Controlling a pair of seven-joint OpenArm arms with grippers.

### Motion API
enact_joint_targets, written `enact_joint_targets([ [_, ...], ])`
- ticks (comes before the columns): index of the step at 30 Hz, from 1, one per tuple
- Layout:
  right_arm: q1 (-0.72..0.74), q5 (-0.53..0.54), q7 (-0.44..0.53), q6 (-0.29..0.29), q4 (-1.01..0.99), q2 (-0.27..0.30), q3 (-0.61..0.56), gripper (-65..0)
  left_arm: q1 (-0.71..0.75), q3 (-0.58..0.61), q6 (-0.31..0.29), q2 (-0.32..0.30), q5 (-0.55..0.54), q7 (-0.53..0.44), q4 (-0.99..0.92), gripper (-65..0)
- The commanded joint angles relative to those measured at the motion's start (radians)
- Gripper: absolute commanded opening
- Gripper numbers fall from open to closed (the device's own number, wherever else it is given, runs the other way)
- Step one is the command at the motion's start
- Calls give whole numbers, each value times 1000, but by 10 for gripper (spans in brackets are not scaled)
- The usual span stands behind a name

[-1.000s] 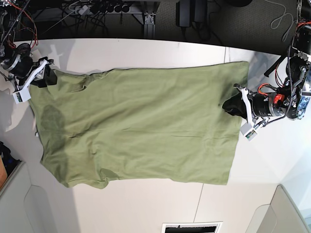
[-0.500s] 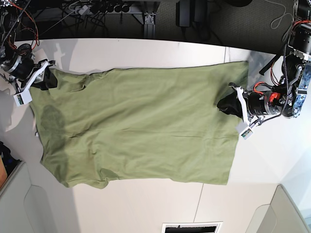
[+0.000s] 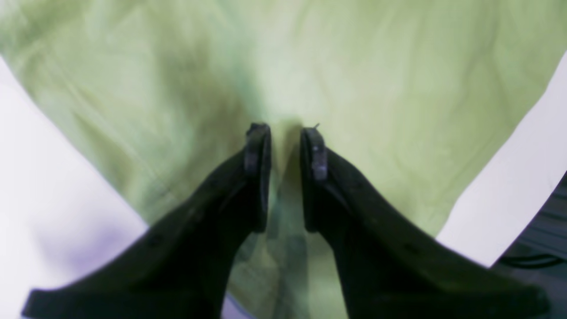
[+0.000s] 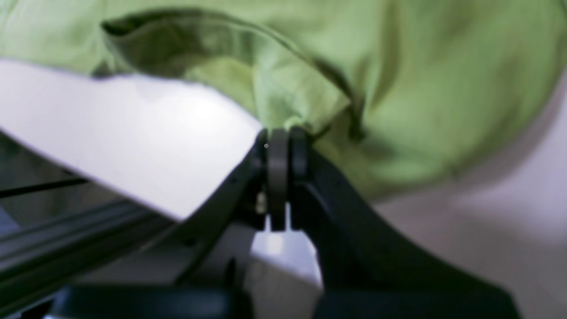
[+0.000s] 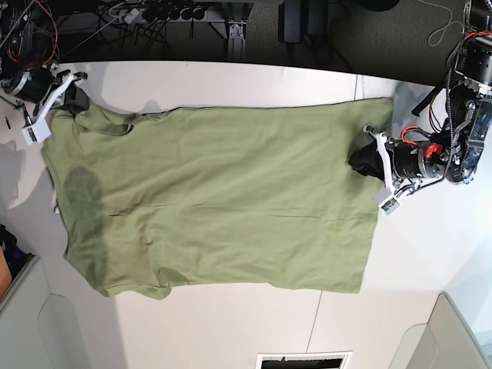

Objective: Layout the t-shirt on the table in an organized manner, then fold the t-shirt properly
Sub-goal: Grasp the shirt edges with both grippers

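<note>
Right pincer [image 4: 283, 148] was clamped tight on a bunched fold at one end of the olive t-shirt [image 5: 223, 196], just off the white worktop [image 5: 231, 323] surface. Left pincer [image 3: 285, 146] stood slightly parted over the opposite edge, cloth showing between and beneath its fingers [image 3: 258, 150]. Between the two, the shirt lay spread nearly flat, lightly wrinkled.

No readable text anywhere (the small white tags [image 5: 387, 204] on the arms look blank).
</note>
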Motion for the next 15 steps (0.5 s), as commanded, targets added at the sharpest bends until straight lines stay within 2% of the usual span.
enact_joint_targets([
  [1, -18, 21, 12, 7, 34, 19, 26, -650, -14, -12, -9, -14, -13, -14, 0, -501],
  [8, -82, 24, 14, 7, 91, 19, 73, -650, -14, -12, -9, -12, -26, -18, -15, -501],
  [9, -81, 24, 15, 7, 91, 19, 72, -623, -14, -12, -9, -10, -26, -18, -15, -501],
  [11, -77, 24, 16, 6, 92, 19, 73, -416, -14, -12, -9, -9, -25, -17, -15, -500],
  [12, -77, 24, 20, 6, 92, 19, 73, -350, -14, -12, -9, -9, -25, -17, -15, -500],
  [13, -77, 24, 31, 7, 95, 19, 73, -316, -14, -12, -9, -10, -25, -16, -15, -498],
  [15, -77, 23, 51, 6, 106, 19, 73, -312, -14, -12, -9, -16, -32, -11, -14, -480],
])
